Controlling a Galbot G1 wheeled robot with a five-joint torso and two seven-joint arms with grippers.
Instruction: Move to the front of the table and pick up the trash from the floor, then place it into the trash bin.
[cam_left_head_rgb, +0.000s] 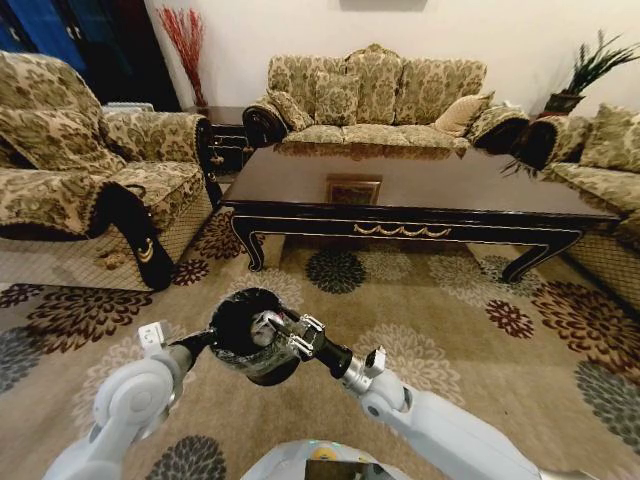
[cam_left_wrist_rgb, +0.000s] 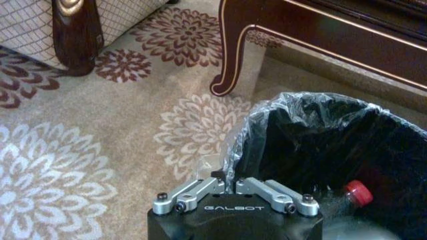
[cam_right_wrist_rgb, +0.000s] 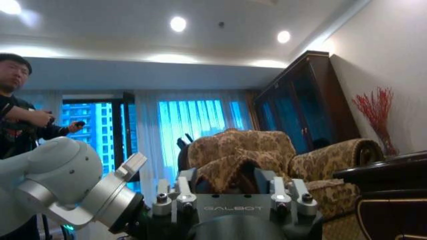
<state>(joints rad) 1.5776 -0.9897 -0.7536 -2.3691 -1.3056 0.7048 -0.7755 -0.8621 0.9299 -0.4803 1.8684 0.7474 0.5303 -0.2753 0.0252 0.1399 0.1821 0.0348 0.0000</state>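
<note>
Head view: the trash bin (cam_left_head_rgb: 250, 335) is seen lifted between both arms, well short of the table (cam_left_head_rgb: 420, 190), above the floor (cam_left_head_rgb: 470, 300). The left end effector (cam_left_head_rgb: 205, 342) is placed at the bin's left rim; in the left wrist view its fingers (cam_left_wrist_rgb: 190, 192) are drawn together on the edge of the black liner, so the bin (cam_left_wrist_rgb: 320, 150) appears to be gripped there. A red-capped bottle (cam_left_wrist_rgb: 353, 195) is seen lying inside. The right end effector (cam_left_head_rgb: 285, 335) is held over the bin's mouth from the right; it is about half open. No loose trash can be made out on the carpet.
</note>
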